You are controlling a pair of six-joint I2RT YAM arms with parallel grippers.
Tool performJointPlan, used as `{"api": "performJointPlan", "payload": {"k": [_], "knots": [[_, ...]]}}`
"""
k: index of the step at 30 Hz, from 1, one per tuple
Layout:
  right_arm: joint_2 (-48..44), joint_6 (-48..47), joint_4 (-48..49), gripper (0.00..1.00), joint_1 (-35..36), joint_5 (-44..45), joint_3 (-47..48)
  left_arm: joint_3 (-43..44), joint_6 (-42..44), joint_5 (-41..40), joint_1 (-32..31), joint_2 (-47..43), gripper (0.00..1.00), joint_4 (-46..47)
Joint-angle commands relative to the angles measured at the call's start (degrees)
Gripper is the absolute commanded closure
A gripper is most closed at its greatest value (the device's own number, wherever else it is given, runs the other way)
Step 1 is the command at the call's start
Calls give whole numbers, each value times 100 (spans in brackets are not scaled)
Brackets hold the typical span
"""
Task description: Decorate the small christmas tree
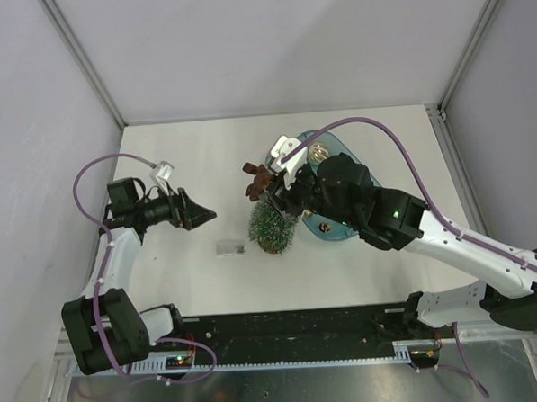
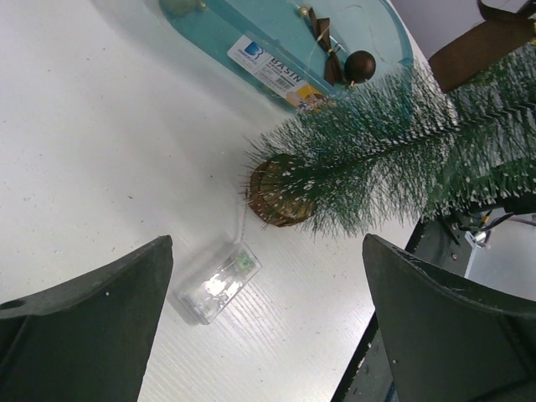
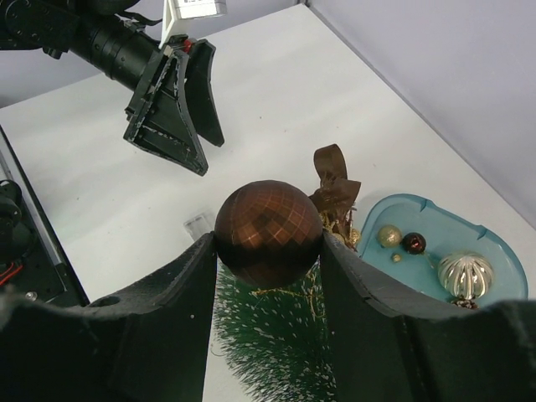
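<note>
The small christmas tree (image 1: 272,226) stands mid-table on its wooden base (image 2: 280,194), green bristles frosted white (image 3: 276,343). A brown ribbon bow (image 3: 335,184) sits at its top. My right gripper (image 3: 268,243) is shut on a faceted brown bauble (image 3: 270,222), held just above the tree's upper branches, with a gold thread hanging below it. In the top view the right gripper (image 1: 275,196) hovers over the tree beside the bow (image 1: 257,181). My left gripper (image 1: 204,213) is open and empty, left of the tree, above the table (image 2: 268,241).
A clear battery box (image 2: 219,282) lies on the table left of the tree, also visible from above (image 1: 230,248). The teal tray (image 3: 435,251) behind the tree holds a ribbed silver ball (image 3: 462,275), a small gold ball (image 3: 388,235) and a dark red one (image 3: 414,243).
</note>
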Motion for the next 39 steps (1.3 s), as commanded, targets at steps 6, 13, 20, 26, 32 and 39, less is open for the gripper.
{"api": "performJointPlan", "payload": {"k": [6, 13, 20, 26, 32, 39], "knots": [[-201, 70, 238, 52, -39, -107, 155, 96, 450, 686, -149, -535, 0, -184], [-556, 357, 378, 56, -185, -364, 151, 213, 496, 564, -283, -538, 0, -232], [-747, 559, 321, 58, -209, -481, 129, 157, 524, 494, -292, -510, 0, -241], [-816, 672, 307, 58, -221, -584, 15, 162, 525, 458, -290, -519, 0, -245], [-867, 761, 254, 59, -275, -629, -127, 128, 545, 439, -288, -491, 0, -239], [-952, 783, 115, 60, -288, -498, -247, 86, 571, 423, -285, -501, 0, -238]]}}
